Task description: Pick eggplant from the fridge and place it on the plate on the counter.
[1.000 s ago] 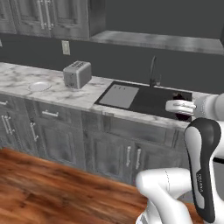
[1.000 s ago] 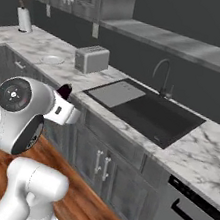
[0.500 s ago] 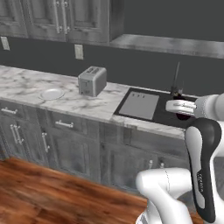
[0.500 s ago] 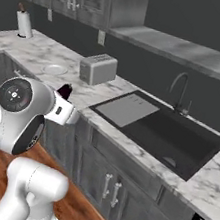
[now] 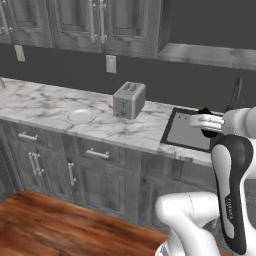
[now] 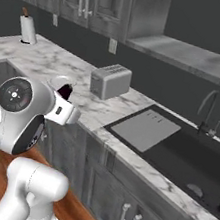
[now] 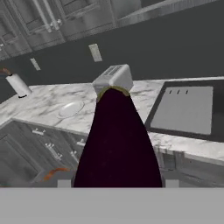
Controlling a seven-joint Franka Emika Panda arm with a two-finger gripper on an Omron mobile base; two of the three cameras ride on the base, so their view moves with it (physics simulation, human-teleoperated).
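Carrying the eggplant [image 7: 118, 140] clamped in my claw [image 5: 209, 125], I see the plate [image 5: 80, 116] on the surface [image 5: 45, 107] well off, beyond the toaster [image 5: 129, 99]. A jolt could slip it loose.

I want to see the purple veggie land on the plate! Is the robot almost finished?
About halfway. Done: the eggplant is out of the fridge, clamped in the gripper. In hand: it hangs in the air in front of the counter, by the sink. Left: carry it past the toaster and set it on the plate.
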